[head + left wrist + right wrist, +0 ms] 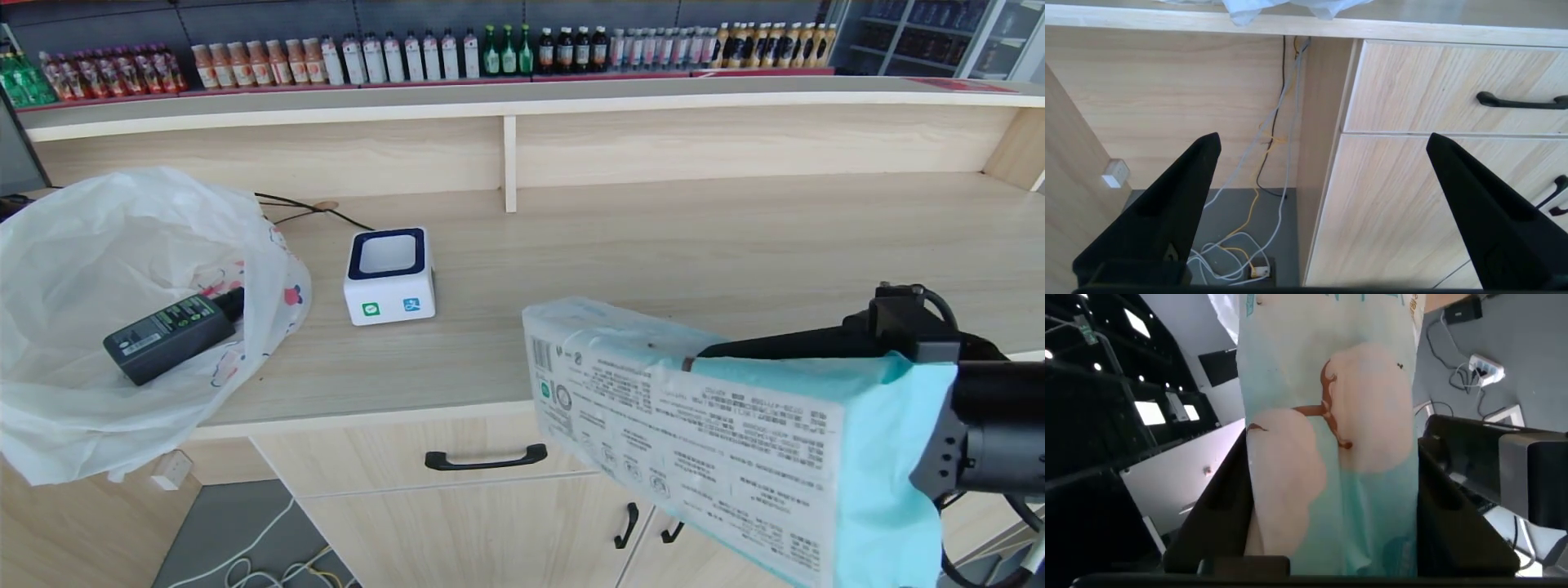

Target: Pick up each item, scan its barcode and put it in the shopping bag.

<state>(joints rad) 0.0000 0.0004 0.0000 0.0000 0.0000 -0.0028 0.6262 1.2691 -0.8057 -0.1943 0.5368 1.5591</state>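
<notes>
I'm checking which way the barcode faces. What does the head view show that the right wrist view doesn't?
Head view adds: the pack's printed side with its barcode, turned toward the camera, plus the scanner on the counter and the bag holding a black bottle.
Right wrist view adds: the pack's opposite, pictured side, with the fingers pressed against both its edges.
Shared: the pack clamped in the right gripper.
</notes>
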